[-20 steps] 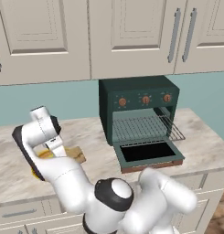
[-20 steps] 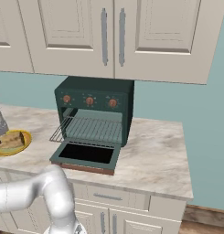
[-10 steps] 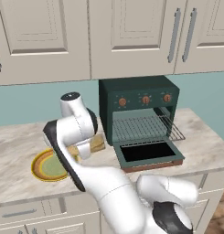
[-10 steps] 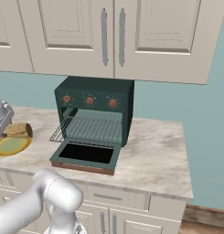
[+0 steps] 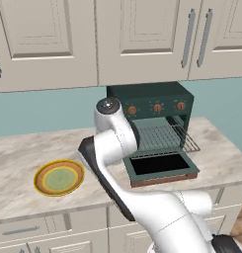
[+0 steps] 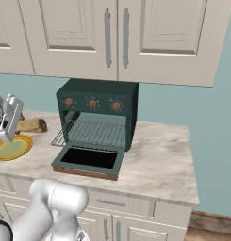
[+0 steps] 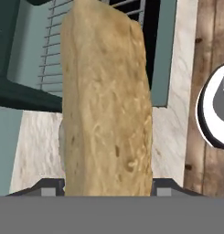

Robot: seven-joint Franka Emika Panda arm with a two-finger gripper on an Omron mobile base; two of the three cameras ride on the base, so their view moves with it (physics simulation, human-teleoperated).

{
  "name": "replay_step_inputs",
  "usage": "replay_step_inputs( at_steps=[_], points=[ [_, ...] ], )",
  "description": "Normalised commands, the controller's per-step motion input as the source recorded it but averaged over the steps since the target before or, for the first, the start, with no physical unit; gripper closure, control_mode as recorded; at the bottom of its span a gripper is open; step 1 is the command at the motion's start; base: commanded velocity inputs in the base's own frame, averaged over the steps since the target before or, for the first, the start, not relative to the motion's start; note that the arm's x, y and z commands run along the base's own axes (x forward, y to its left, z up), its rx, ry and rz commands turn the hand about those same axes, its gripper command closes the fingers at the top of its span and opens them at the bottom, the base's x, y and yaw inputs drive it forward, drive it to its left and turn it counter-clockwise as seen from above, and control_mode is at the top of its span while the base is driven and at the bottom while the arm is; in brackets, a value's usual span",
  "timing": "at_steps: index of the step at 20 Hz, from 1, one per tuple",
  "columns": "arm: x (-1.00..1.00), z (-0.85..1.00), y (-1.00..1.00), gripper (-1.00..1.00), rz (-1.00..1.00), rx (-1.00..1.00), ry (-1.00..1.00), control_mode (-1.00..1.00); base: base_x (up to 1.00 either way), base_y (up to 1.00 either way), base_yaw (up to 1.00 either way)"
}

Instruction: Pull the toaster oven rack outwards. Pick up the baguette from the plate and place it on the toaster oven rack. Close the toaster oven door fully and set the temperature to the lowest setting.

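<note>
pincer (image 7: 106, 187) clamped on baguette (image 7: 106, 105), arm raised.

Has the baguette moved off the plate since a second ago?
Yes. The baguette has left the plate; in the right base view it now hangs in the gripper above the plate's far edge, closer to the toaster oven.

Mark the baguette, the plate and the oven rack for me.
Golden-tan baguette (image 7: 106, 105): hand view, crust middle.
Orange-rimmed round plate (image 5: 59, 178): left base view, green centre.
Silver wire oven rack (image 6: 95, 133): right base view, middle bars.
</note>
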Motion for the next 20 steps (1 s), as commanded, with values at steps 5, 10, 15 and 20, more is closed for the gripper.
replay_step_inputs(
  at_steps=[5,10,15,20],
  points=[
    [-0.06,0.65,-0.85,1.00,-0.09,0.00,0.02,-1.00,0.00,0.00,0.00],
    [0.06,0.03,-0.98,1.00,-0.20,0.03,0.04,-1.00,0.00,0.00,0.00],
    [0.51,-0.29,-0.94,1.00,-0.07,0.10,0.00,-1.00,0.00,0.00,0.00],
    [0.25,-0.18,-0.95,1.00,0.00,0.02,0.00,-1.00,0.00,0.00,0.00]
  ],
)
